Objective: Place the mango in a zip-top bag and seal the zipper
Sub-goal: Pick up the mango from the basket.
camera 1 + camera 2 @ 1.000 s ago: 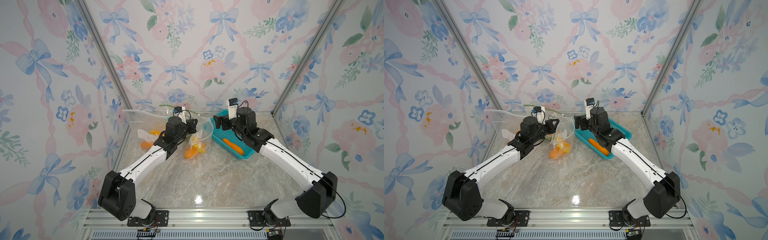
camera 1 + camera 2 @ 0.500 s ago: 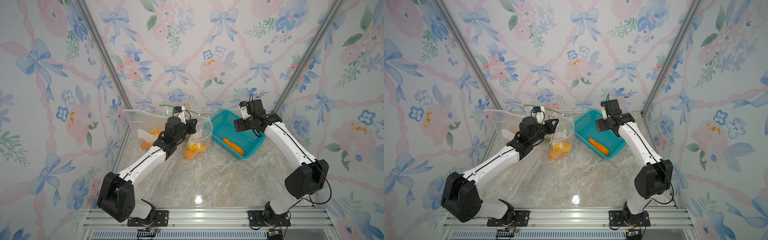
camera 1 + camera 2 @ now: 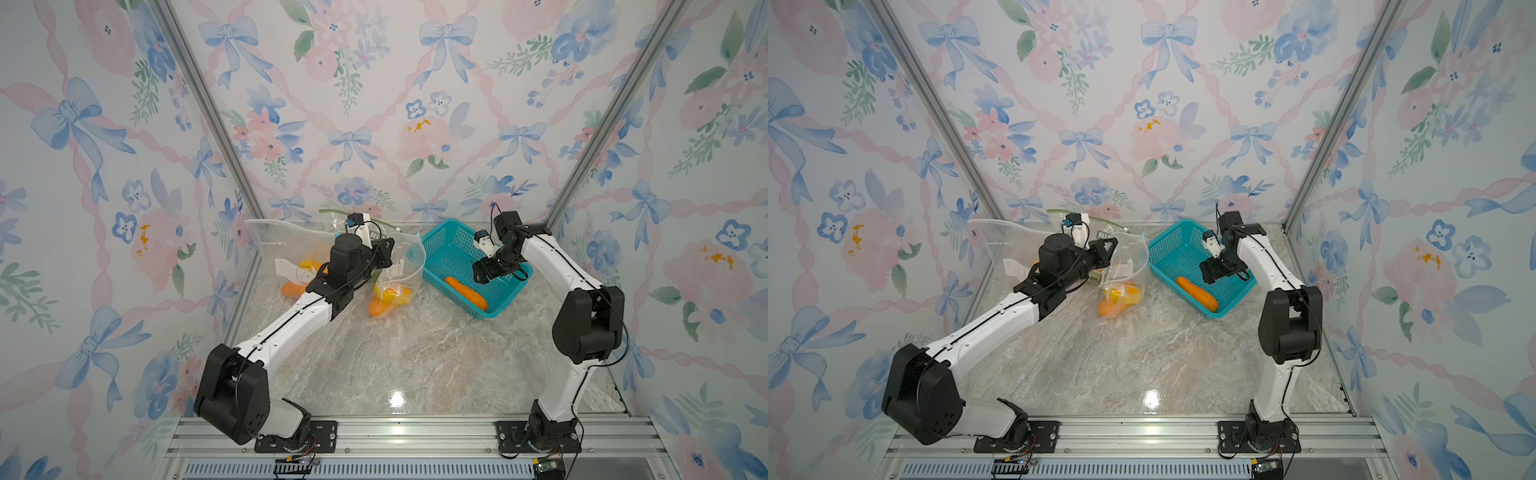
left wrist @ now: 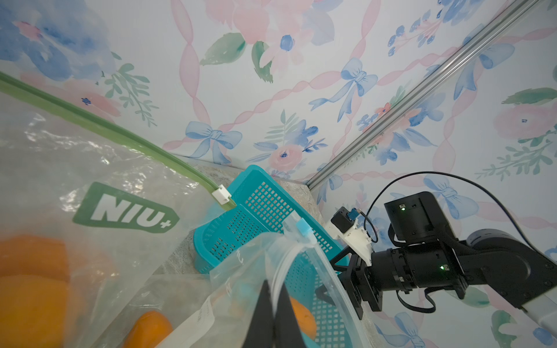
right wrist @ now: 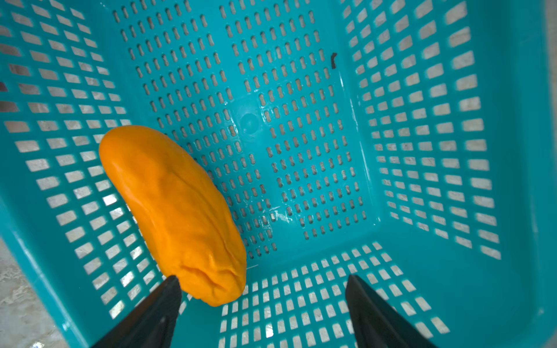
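In both top views the mango (image 3: 465, 292) lies alone in the teal basket (image 3: 451, 243), close along one side wall. It is well apart from the zip-top bag (image 3: 401, 268) standing on the marble surface (image 3: 415, 365). The right gripper (image 3: 481, 274) hangs by the fruit's near end, jaws parted and empty. The left gripper (image 3: 385, 249) is pinched on the bag's rim and holds it up (orange fruit already sits in the bottom).

In the left wrist view its two dark fingers (image 4: 260, 319) press together on the clear rim. The blue slider (image 4: 303, 226) sits further along the zipper track. A second bag with a green NIU+ logo (image 4: 126, 208) stands beside it.

In the right wrist view one fingertip is just beside the mango's end, with nothing between the jaws. The fruit looks plump and smooth, with faint creases (probably a little soft, with some weight). I'd judge the tapered ends slippery. The jaws should straddle the thick middle, across its short width, and squeeze gently.
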You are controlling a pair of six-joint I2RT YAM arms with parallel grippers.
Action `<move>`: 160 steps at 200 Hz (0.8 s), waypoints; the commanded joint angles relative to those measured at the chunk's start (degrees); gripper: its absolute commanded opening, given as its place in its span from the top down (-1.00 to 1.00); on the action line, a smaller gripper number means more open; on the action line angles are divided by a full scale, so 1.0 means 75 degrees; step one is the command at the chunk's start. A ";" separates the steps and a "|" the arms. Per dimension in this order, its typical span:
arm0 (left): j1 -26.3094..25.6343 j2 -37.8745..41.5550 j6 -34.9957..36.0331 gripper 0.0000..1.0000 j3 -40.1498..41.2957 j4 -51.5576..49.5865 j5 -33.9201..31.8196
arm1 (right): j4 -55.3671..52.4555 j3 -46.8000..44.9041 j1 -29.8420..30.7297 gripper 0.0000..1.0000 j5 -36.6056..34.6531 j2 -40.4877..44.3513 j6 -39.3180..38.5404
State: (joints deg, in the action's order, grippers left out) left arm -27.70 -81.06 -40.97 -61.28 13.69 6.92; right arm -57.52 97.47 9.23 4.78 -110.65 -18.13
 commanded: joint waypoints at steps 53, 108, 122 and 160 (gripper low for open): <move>0.0059 -0.0111 -0.0080 1.00 -0.0012 0.0172 0.0109 | -0.0435 0.0146 0.0614 -0.78 0.0254 -0.0908 -0.0573; 0.0061 -0.0149 -0.0129 1.00 -0.0023 0.0175 0.0203 | -0.0107 0.0828 0.0713 -0.68 0.0081 -0.1828 -0.0055; 0.0059 -0.0113 -0.0120 1.00 0.0000 0.0184 0.0180 | -0.0067 0.1044 0.0714 -0.64 0.0013 -0.2051 0.0097; 0.0059 -0.0096 -0.0116 1.00 0.0002 0.0177 0.0157 | -0.0167 0.1634 0.0708 -0.62 -0.0155 -0.2561 0.0413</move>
State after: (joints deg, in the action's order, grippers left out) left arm -27.70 -81.47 -41.21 -61.28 13.72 7.55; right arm -58.13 106.56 14.11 4.86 -127.57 -17.50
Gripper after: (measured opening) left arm 0.050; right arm 0.811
